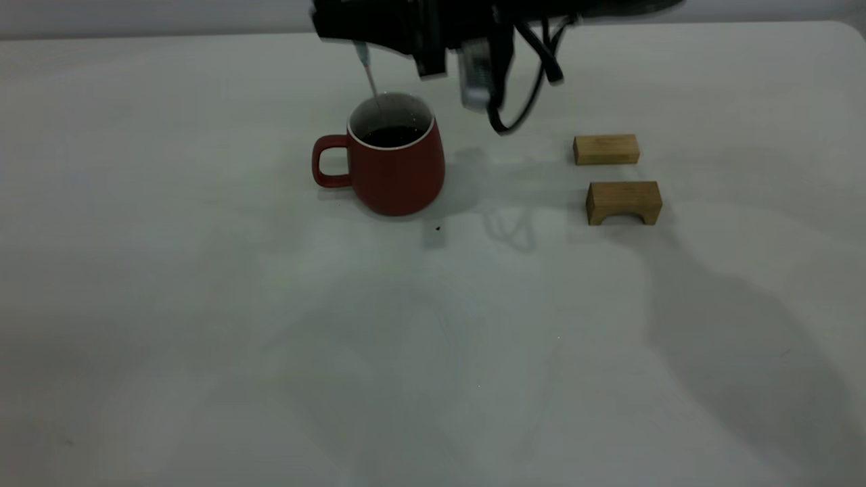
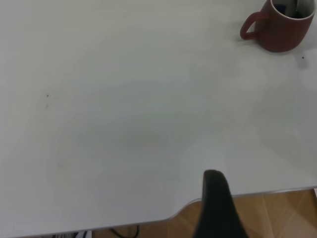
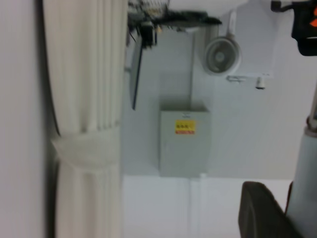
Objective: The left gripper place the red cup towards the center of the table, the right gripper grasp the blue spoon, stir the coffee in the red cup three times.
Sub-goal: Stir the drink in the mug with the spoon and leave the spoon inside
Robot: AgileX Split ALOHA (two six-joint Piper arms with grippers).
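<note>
The red cup [image 1: 396,162] stands on the table [image 1: 203,304] just left of centre in the upper part of the exterior frame, coffee [image 1: 392,136] inside. At the top edge above it, the right gripper [image 1: 362,42] pinches the blue spoon [image 1: 369,74], whose stem slants down into the coffee. Two wooden blocks [image 1: 622,201] sit at right. The left gripper [image 2: 218,208] is near the table edge, well away from the cup; how wide it gapes I cannot tell.

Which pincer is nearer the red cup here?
Right. The right pincer hangs just above the red cup, holding the blue spoon in the coffee. The left pincer sits far off at the table edge.
</note>
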